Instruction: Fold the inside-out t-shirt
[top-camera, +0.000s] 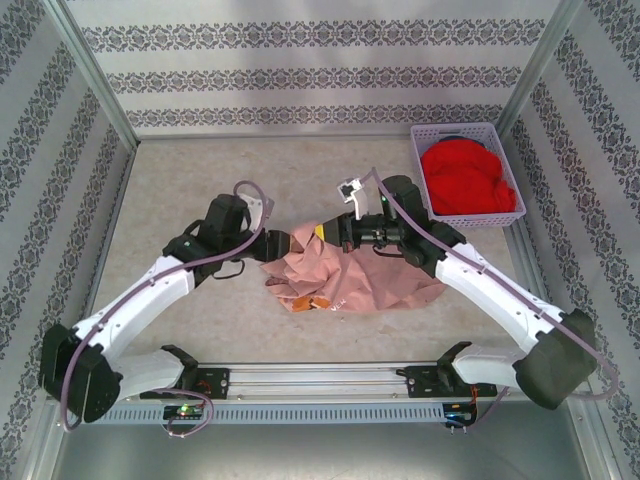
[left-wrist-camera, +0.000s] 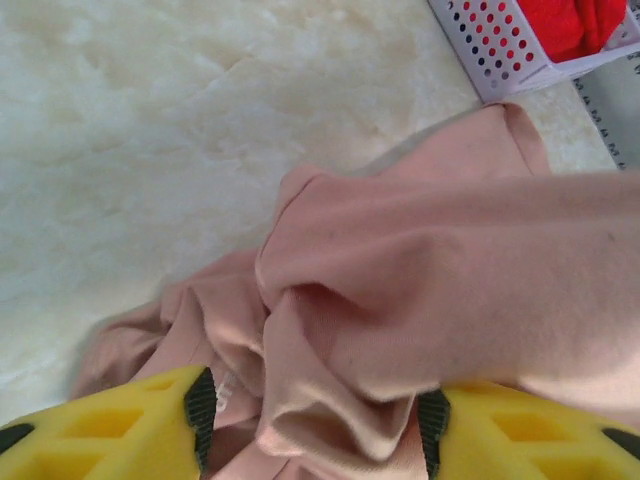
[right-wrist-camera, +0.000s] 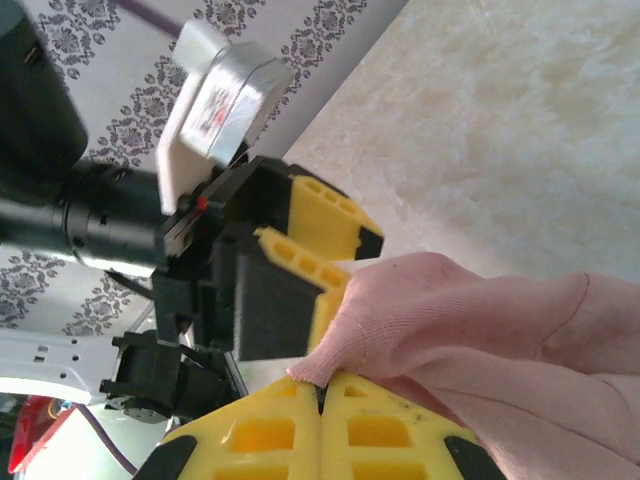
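Both arms are reaching in from the near edge of the table, meeting over the inside-out t-shirt, which is lying crumpled at mid-table, slightly right of centre. On the right gripper the jaws are pinching a seamed edge tight, probably so the cloth can be drawn out flat. On the left gripper the jaws are standing apart, pink folds bunching loosely between them, unclamped. Far right, a lilac basket is holding a red garment, well apart from the work.
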